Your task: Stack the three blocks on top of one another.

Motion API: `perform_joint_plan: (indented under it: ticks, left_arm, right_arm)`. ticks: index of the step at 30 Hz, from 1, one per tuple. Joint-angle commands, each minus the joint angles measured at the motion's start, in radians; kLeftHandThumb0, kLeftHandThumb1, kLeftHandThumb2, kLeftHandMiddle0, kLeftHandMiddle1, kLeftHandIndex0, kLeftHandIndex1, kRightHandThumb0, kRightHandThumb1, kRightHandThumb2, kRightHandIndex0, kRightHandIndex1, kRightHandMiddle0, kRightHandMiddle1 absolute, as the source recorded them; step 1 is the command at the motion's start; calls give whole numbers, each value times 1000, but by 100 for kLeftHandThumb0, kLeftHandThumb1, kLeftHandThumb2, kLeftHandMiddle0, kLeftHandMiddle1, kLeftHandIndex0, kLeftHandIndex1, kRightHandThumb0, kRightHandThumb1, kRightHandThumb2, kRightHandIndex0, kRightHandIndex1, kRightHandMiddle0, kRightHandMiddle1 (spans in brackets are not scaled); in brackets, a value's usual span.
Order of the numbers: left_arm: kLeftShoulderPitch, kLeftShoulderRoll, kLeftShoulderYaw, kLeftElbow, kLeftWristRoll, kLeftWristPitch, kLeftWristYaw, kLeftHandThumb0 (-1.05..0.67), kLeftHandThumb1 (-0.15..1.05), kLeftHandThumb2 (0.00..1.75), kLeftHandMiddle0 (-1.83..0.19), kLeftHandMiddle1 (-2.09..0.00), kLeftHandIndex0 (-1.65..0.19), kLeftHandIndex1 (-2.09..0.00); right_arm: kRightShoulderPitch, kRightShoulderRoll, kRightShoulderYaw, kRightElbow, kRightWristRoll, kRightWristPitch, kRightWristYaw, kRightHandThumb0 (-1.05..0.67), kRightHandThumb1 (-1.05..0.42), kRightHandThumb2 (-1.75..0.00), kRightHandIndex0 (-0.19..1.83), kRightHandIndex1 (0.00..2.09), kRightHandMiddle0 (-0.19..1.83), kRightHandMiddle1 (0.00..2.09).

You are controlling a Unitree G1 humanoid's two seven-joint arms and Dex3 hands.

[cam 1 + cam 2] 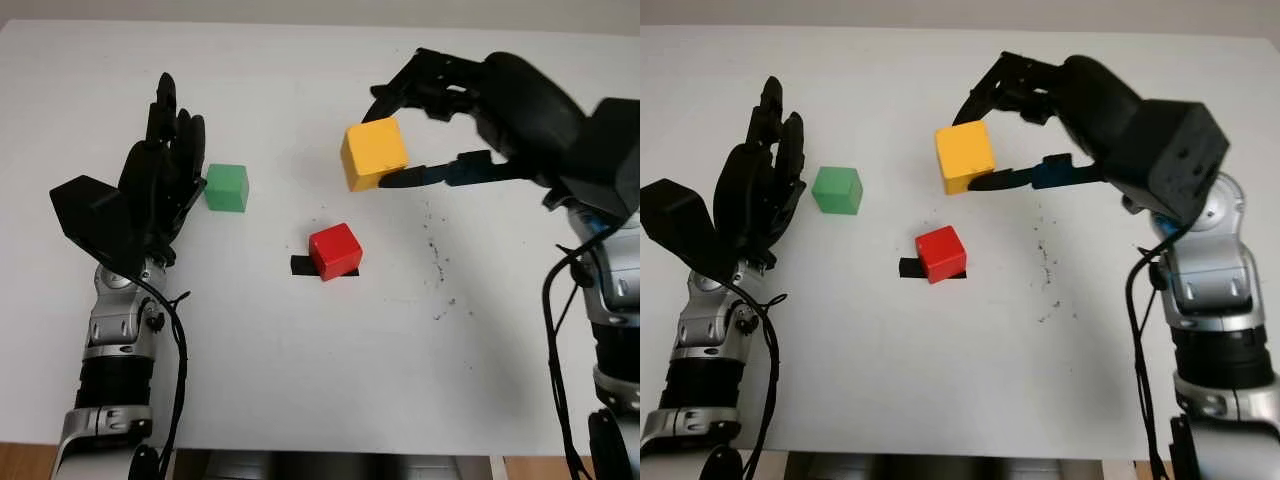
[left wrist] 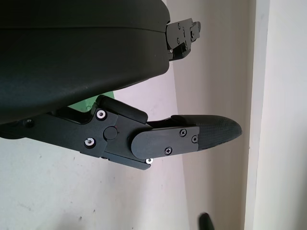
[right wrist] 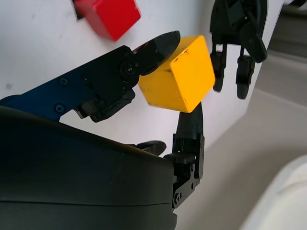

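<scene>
My right hand [image 1: 385, 140] is shut on the yellow block [image 1: 373, 152], which hangs tilted in the air above the table, pinched between thumb and fingers [image 3: 153, 50]. The red block [image 1: 334, 250] sits on a strip of black tape [image 1: 298, 266] near the middle of the white table [image 1: 300, 370], below and a little left of the yellow one. The green block [image 1: 227, 187] stands to the left, right beside my left hand [image 1: 170, 150], which is open and holds nothing. In the right wrist view the yellow block [image 3: 177, 76] shows close up, with the red block [image 3: 108, 17] beyond it.
Small dark specks [image 1: 437, 262] mark the table to the right of the red block. The table's front edge [image 1: 330, 450] runs along the bottom of the head views.
</scene>
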State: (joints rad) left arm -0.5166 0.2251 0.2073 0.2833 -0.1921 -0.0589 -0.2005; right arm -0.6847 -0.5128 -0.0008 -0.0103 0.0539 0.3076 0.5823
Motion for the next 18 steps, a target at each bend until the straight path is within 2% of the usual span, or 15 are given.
perform_joint_plan:
  ticks: [1,10,18]
  left_arm:
    - [13,0,-1,-19,1,-9,3,-78,105,47,17,-5,18,-5]
    - [14,0,-2,-18,1,-9,4,-76,105,49,17,-5,18,-5]
    - [11,2,-2,-20,4,-3,11,-78,105,46,19,-5,19,-5]
  right_arm:
    - [-29,16,8,44,21,25,14,-42,-96,-6,32,0,29,177]
    - [-69,62,66,213,27,13,72,-46,-95,-5,33,2,33,170]
    - [-49,57,93,216,17,19,116,-50,-91,-5,38,5,42,165]
